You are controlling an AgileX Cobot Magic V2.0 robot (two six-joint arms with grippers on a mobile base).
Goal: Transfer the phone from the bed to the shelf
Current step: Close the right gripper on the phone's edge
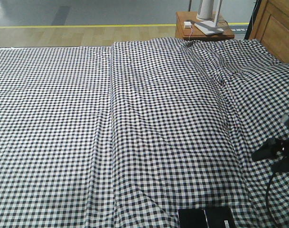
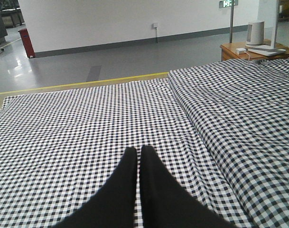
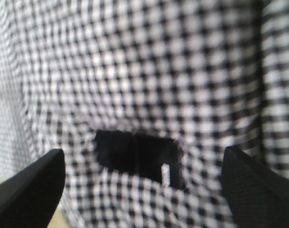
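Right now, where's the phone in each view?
Front view: phone at the bottom edge, right of centre, on the checked sheet.
Left wrist view: not in it.
Right wrist view: phone just below centre, white sticker toward its right end.
Shared landmark: the checked sheet, in all three views.

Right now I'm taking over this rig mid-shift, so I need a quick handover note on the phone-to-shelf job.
Left tool: shut, empty, over the bed.
Right tool: open wide, not yet over the phone, one finger on each side of it in the blurred wrist view, not gripping.
Phone: lies flat on the bed, at the near edge of the front view.
Shelf: at the top right of the front and left wrist views.
Done: nothing yet, right tool still on its way to the phone.
Left: reach the phone, close on it, lift it, carry it to the shelf, set it down.
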